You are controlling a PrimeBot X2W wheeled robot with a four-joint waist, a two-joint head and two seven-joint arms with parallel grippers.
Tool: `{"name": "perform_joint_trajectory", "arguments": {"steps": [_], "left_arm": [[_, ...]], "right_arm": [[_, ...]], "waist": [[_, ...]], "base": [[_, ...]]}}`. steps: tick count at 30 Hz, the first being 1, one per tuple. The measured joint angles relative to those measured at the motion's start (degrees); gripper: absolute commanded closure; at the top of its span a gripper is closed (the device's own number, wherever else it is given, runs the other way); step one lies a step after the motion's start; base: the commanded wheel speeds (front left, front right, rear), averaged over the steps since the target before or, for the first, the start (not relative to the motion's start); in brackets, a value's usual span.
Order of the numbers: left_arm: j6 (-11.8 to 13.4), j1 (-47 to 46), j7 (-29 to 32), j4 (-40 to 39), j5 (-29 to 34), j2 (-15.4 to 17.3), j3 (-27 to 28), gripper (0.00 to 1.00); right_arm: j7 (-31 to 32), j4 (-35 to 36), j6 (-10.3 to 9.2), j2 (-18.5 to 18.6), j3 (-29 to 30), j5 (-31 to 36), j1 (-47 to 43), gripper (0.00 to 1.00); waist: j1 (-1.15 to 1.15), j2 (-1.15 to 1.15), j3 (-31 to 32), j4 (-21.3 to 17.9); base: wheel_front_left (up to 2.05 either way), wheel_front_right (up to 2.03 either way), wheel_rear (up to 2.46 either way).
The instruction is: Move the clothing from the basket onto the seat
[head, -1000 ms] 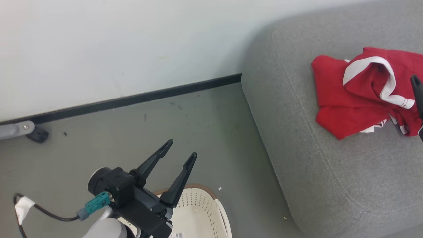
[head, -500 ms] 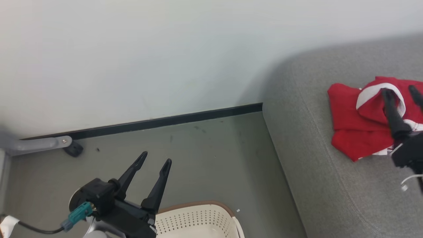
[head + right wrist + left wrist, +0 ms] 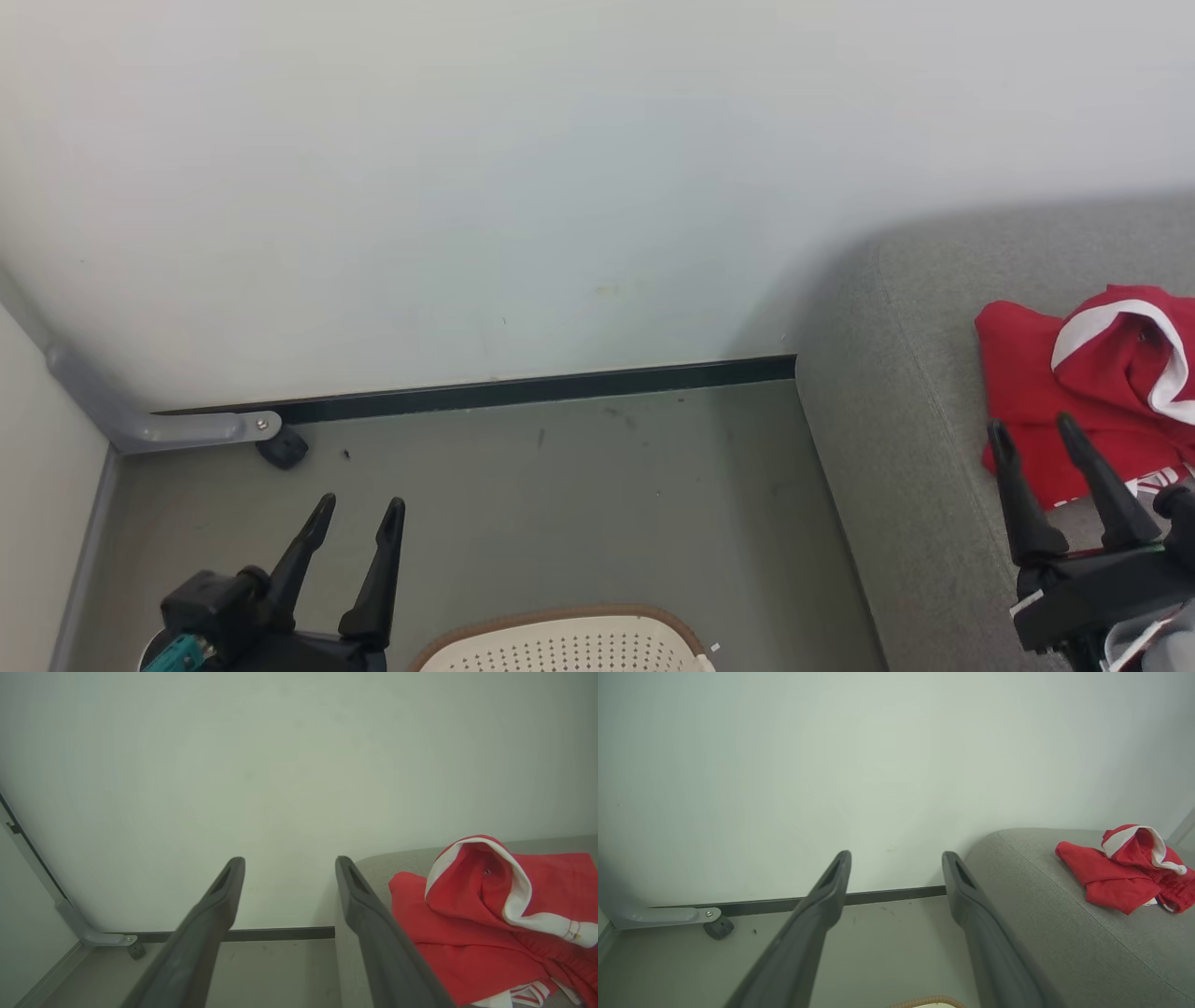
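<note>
**Both grippers empty, red clothing on the sofa**

The right gripper (image 3: 1031, 425) has its two fingers spread apart with nothing between them. It is at the near right, over the front part of the seat (image 3: 896, 485). The clothing (image 3: 1032, 373) lies on the seat just beyond those fingertips and slightly to their right. The right wrist view shows the heap beside the right-hand finger, not between the two.

The clothing is a crumpled heap whose longer side runs left to right across the cushion. A flat red corner points left toward the seat's rounded end. A fold edged with white trim (image 3: 1120, 313) arches up on the right part of the heap, and striped white edging shows at its near side.

The left gripper (image 3: 361, 504) is at the near left over the floor (image 3: 607, 485), fingers likewise apart and empty. The basket (image 3: 560, 644) sits on the floor just to its right. Only the basket's brown rim and perforated wall are in the picture, well left of the clothing.
</note>
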State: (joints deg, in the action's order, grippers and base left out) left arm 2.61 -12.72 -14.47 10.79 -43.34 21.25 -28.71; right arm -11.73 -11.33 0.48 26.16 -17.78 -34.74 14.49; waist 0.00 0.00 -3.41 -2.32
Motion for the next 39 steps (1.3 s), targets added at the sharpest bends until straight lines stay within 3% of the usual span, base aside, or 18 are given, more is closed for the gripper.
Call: {"name": "perform_joint_trajectory", "arguments": {"steps": [10, 13, 21, 39], "left_arm": [[1.10, 7.14, 0.00, -0.54, -1.96, -1.21, 5.65, 0.00], [2.41, 7.66, 0.00, -0.44, 1.31, -1.69, 6.81, 0.00], [2.97, 10.67, 0.00, -0.47, 4.38, -2.71, 9.59, 0.00], [3.44, 11.90, 0.00, -2.25, 9.50, -4.45, 13.57, 0.00]], "right_arm": [[-1.99, 0.56, -1.66, -3.41, -1.52, 2.24, -6.54, 0.00], [-2.48, -0.07, -2.58, -5.34, -1.32, 2.53, -8.60, 0.00], [-2.53, -0.18, -3.53, -8.35, -1.18, 3.03, -10.08, 0.00], [-2.55, 0.37, -3.16, -9.70, 0.66, 6.13, -10.48, 0.00]], "waist": [[0.00, 0.00, 2.63, 1.74], [0.00, 0.01, 3.31, 2.23], [0.01, 0.00, 3.91, 2.40], [0.00, 0.01, 3.26, 1.55]], "base": [[0.00, 0.00, 0.00], [0.00, 0.00, 0.00], [0.00, 0.00, 0.00], [0.00, 0.00, 0.00]]}}
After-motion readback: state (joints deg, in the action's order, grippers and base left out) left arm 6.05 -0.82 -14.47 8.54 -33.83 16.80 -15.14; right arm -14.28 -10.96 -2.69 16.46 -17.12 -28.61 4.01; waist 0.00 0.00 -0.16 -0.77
